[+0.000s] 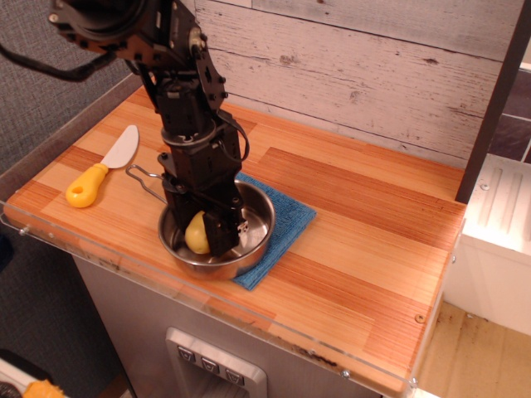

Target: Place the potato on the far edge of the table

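The pale-yellow potato (197, 233) is inside the steel pan (257, 234) near the table's front edge. My gripper (202, 230) reaches down into the pan with its black fingers closed on either side of the potato; the right finger (221, 234) hides part of it. The potato rests on the pan's floor. The striped wooden table (365, 224) stretches back to the plank wall, with its far edge along that wall.
The pan sits on a blue cloth (290, 222). A yellow-handled knife (101, 168) lies at the left of the table. The pan's wire handle (143, 179) points left. A clear acrylic rim (249, 319) runs along the front edge. A dark post (494, 99) stands at the right.
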`<action>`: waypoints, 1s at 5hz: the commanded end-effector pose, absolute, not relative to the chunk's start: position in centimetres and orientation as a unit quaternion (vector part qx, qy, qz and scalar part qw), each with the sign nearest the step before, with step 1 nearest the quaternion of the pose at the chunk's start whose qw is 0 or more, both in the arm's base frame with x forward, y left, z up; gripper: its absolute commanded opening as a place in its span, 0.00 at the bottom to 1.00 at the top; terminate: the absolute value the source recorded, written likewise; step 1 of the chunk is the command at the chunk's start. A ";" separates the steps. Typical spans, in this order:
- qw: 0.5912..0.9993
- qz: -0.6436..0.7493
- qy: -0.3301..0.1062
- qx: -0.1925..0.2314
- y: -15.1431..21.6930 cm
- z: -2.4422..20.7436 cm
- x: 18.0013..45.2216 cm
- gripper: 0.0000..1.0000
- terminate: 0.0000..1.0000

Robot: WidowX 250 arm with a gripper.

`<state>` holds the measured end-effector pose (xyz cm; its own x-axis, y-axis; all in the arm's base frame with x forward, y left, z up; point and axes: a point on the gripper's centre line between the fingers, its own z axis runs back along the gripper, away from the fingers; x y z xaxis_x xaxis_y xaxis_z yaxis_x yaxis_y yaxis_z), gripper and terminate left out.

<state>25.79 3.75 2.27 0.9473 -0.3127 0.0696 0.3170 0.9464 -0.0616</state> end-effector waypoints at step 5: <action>0.994 -0.048 -0.089 0.029 12.3 8.6 36.0 0.00 0.00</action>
